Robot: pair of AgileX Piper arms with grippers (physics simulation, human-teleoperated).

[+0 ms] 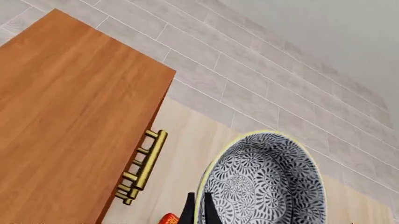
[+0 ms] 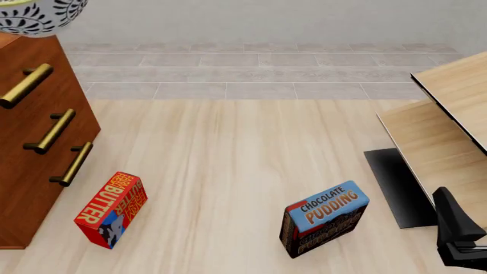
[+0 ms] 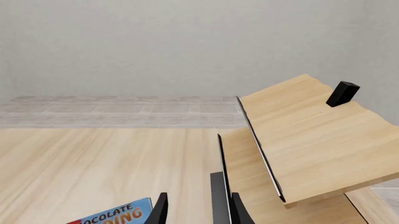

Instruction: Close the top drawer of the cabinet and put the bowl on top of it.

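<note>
Left wrist view first: we've got the left fingers [image 1: 197,208] pinching the rim of the bowl [image 1: 265,179], one dark tip on each side of the wall, and the bowl hangs up in the air just beside the cabinet [image 1: 68,121]. From the front camera the bowl [image 2: 34,14] only peeks in at the upper corner, above the cabinet's [image 2: 31,165] top. The top drawer [image 2: 19,85] looks shut to us, its brass handle in line with the two below it, so what's left is the placing.

What worries us: it's a thin rim pinch on a deep bowl, so it could swing or slip out if we move fast. In the wrist view the bowl looks off past the cabinet's front edge; let go here and it probably drops onto the desk [image 2: 243,160], near the butter box [image 2: 110,209]. Coming down crooked could also clip the top's edge and tip the bowl.

Right fingers [image 3: 199,207] are slightly apart and empty, parked by the light-wood furniture [image 3: 311,135], with the chocolate pudding box [image 2: 323,218] close by.
</note>
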